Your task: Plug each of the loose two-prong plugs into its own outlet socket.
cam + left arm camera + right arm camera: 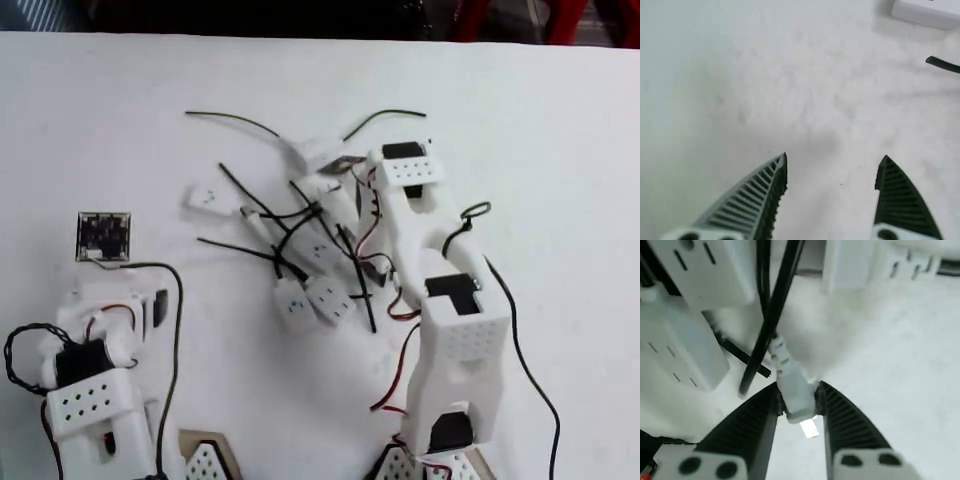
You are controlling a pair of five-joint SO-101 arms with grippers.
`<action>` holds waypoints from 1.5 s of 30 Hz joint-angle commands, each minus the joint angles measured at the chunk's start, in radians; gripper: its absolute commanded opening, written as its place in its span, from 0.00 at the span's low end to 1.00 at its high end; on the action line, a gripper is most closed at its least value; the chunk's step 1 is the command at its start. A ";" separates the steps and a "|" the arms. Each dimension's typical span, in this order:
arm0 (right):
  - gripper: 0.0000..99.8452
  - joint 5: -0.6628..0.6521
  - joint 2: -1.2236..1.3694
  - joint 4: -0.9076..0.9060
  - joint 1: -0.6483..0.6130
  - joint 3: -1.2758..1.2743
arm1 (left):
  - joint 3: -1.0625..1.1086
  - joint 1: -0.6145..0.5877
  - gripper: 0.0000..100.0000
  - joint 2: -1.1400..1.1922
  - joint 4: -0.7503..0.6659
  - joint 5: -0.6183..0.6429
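Note:
My right gripper (796,405) is shut on a white two-prong plug (792,390); a metal prong sticks out past the fingers and its black cable runs off toward the pile. White outlet sockets (680,352) lie close around it. In the high view this gripper (335,192) sits in the tangle of plugs, cables and outlet sockets (312,298) at the table's middle. My left gripper (834,167) is open just over bare table with nothing between its fingers; a white outlet block (930,11) and a black cable end (942,64) lie beyond it. In the high view it (152,305) stays at the lower left.
The left arm's square black camera board is left of the pile. Another white outlet (205,197) sits at the pile's left edge. Loose black cables (235,120) spread outward from it. The arms' own wires (520,330) trail on the right.

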State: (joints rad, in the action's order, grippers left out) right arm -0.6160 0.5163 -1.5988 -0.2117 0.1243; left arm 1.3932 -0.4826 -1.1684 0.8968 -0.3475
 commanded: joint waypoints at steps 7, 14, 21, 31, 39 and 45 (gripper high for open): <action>0.11 0.002 -0.007 0.062 -0.041 0.034 | -0.003 -0.001 0.28 -0.018 -0.020 0.000; 0.11 0.002 -0.005 0.076 -0.036 0.034 | -0.003 -0.001 0.28 -0.018 -0.020 0.000; 0.02 -0.002 -0.005 0.073 -0.031 0.032 | -0.003 -0.001 0.28 -0.018 -0.020 0.000; 0.02 -0.005 -0.007 0.076 -0.015 -0.043 | -0.003 -0.001 0.28 -0.018 -0.020 0.000; 0.02 -0.005 -0.005 0.071 -0.015 -0.051 | -0.003 -0.001 0.28 -0.018 -0.020 0.000; 0.02 -0.005 0.018 0.071 -0.016 -0.051 | -0.003 -0.001 0.28 -0.018 -0.020 0.000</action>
State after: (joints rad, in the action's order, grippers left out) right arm -0.6191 0.5224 -1.5267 -0.2409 0.0844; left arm 1.3932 -0.4826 -1.1684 0.8968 -0.3475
